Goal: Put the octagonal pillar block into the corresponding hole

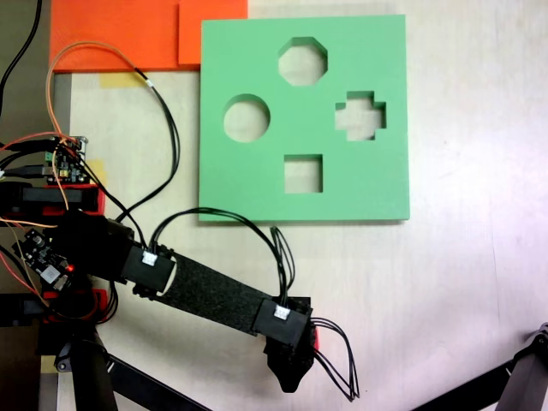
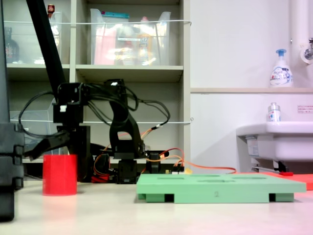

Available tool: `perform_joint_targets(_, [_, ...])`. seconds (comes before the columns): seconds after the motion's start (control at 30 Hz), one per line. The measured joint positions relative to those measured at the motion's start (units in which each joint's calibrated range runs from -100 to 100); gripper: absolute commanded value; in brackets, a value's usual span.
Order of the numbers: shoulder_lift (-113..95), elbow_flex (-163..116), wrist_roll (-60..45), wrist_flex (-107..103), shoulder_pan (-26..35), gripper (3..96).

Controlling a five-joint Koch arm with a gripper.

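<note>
Four cutouts pierced the green board [image 1: 304,120] in the first exterior view: the octagonal hole [image 1: 302,61] at twelve o'clock, a round one at nine, a cross at three and a square at six. The arm reached from the first exterior view's left toward six o'clock of the board, and its gripper [image 1: 289,366] sat well apart from the board, pointing down the frame. Only a sliver of red showed at the gripper's edge; the block itself lay hidden beneath it, and whether the fingers were wide or narrow could not be told from above.

From the side, the second exterior view showed what the overhead one hid: the red octagonal block [image 2: 59,175] stood upright on the table, at nine o'clock of the board [image 2: 220,187], well clear of it. The gripper [image 2: 49,143] hung just over the block's top, dark fingers angled down, apparently not yet around it; their spread stayed unclear.

A grasp taken this high would likely pinch only the foam's rim, so the block could tip or slip. Carried skewed, its eight sides might not line up with the hole and would catch on the board.
</note>
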Motion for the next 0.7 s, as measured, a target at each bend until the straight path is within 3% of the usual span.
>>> perform_joint_targets(0.27, [-0.3, 0.4, -0.3, 0.2, -0.2, 46.6])
perform_joint_targets(0.7, [-2.9, -1.8, -0.2, -2.2, -0.8, 39.5])
